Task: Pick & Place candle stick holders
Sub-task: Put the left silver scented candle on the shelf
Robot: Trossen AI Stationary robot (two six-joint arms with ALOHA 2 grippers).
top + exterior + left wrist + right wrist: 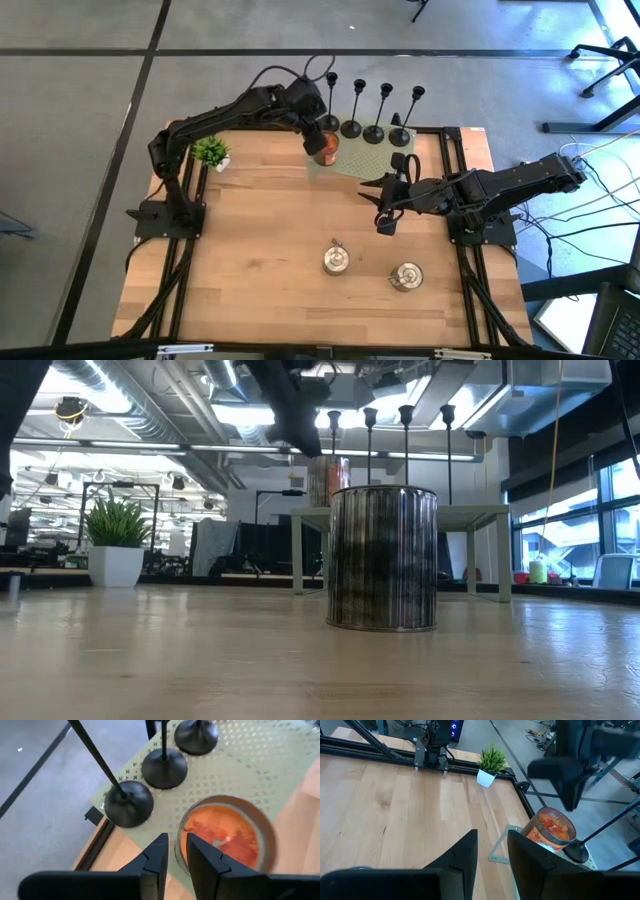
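Candle stick holders (372,112) upright, just beyond orange jar (326,147); left gripper (173,851) above jar, fingers narrow, empty, farther than right gripper (385,205), fingers narrow.

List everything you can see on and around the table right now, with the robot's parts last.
candle stick holders: four, black, upright in a row along the far edge of the mat
mat: one, pale green, far middle of the table
orange jar: one, glass with orange filling, on the mat's left corner, below the left gripper's fingers
silver tins: two, on the near half of the table
potted plant: one, green in a white pot, far left corner
table: one, light wood with black rails
left gripper: dark, over the orange jar, slightly open
right gripper: dark, above the table's middle right, open, holding nothing
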